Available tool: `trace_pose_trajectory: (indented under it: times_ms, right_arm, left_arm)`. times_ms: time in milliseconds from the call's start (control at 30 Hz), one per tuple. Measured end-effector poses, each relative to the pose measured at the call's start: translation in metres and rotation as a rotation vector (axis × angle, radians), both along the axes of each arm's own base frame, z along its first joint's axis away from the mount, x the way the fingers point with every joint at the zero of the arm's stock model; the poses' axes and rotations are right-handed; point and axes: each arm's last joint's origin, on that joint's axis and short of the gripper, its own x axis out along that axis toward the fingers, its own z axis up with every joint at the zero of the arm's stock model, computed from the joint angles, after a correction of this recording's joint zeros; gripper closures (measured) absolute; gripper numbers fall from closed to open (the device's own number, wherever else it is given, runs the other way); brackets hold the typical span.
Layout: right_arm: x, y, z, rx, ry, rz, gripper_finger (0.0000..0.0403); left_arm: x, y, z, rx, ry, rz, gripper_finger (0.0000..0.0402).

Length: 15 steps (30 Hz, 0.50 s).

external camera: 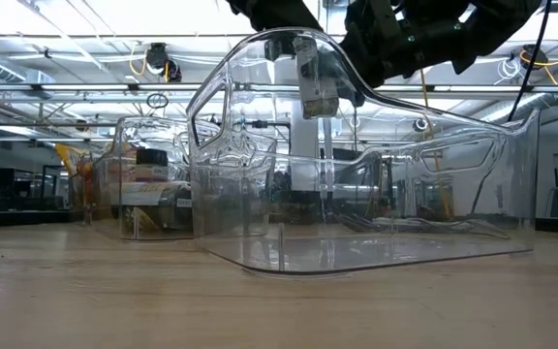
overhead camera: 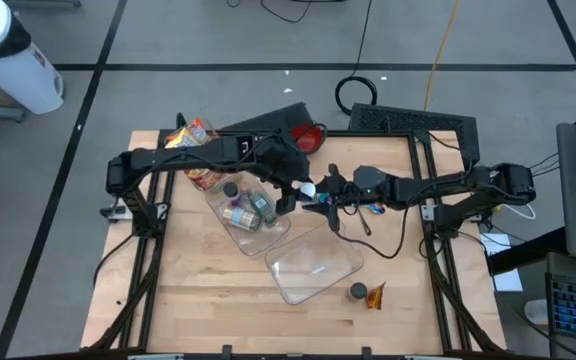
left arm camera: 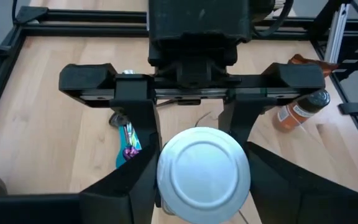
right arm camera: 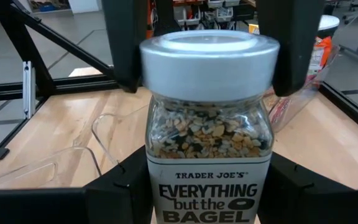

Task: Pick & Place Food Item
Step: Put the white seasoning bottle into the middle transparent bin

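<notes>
Mid-handover above the table: Everything but the Bagel seasoning jar clamped at its body by right gripper, at its silver lid by left gripper. Not yet placed in the empty clear bin; release and drop remaining, by the look.

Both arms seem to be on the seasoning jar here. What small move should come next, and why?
Probably the right gripper should open and let go. It is clamped on the body of the clear glass seasoning jar, while the left gripper has its fingers against both sides of the round silver lid. The jar looks ready to pass to the left arm.
</notes>
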Motion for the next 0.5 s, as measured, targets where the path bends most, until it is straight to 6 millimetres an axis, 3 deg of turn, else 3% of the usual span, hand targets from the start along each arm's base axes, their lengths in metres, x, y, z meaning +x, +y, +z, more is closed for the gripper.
trace_pose_trajectory:
  times_ms: [267, 400, 500]
  right_arm:
    - [0.0, 0.0, -0.001, -0.011, 0.008, 0.002, 0.0215]
    - [0.0, 0.0, 0.001, -0.034, -0.006, 0.008, 0.0215]
    - [-0.003, 0.001, 0.007, -0.027, -0.024, 0.008, 0.0154]
  left_arm:
    - [0.002, -0.002, -0.004, 0.028, 0.022, -0.003, 0.0193]
    - [-0.008, -0.008, 0.006, 0.054, 0.024, 0.02, 0.0193]
    - [-0.024, -0.013, 0.021, 0.079, 0.023, 0.044, 0.0193]
